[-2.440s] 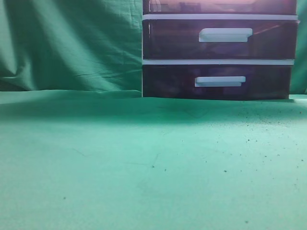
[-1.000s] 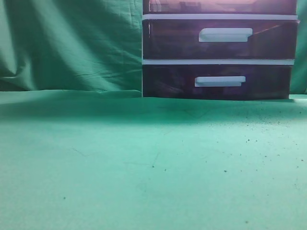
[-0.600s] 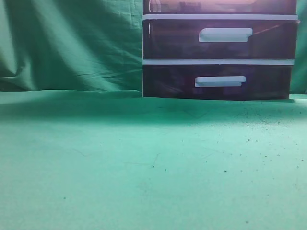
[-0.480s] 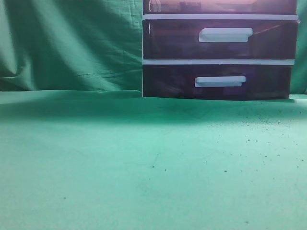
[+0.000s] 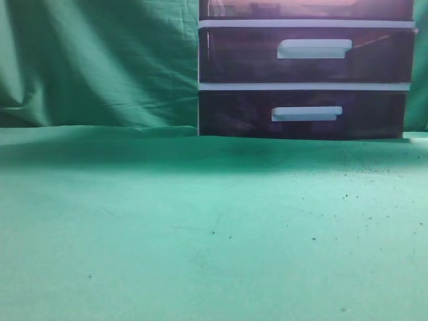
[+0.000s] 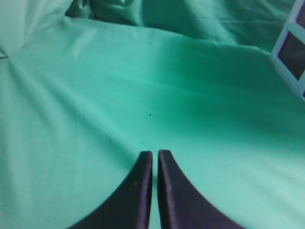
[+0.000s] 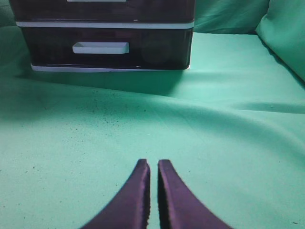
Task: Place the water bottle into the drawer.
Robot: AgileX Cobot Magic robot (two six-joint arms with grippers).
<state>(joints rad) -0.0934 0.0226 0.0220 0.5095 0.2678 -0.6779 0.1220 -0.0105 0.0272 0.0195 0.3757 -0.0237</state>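
No water bottle shows in any view. Both the left end effector and right end effector hover narrow and empty above the table. The drawer unit stands ahead of the right one, drawers closed; approach its handle squarely.

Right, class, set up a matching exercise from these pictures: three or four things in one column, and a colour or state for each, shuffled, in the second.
Things
1. bottom drawer
2. drawer handle
3. left tool
4. table cloth

Colour or state
A. green, with dark specks
B. shut, nothing held
C. white
D. dark, pushed in

Pairs: 1-D, 2-C, 3-B, 4-A. The right tool is shut and holds nothing too. No water bottle shows in any view.
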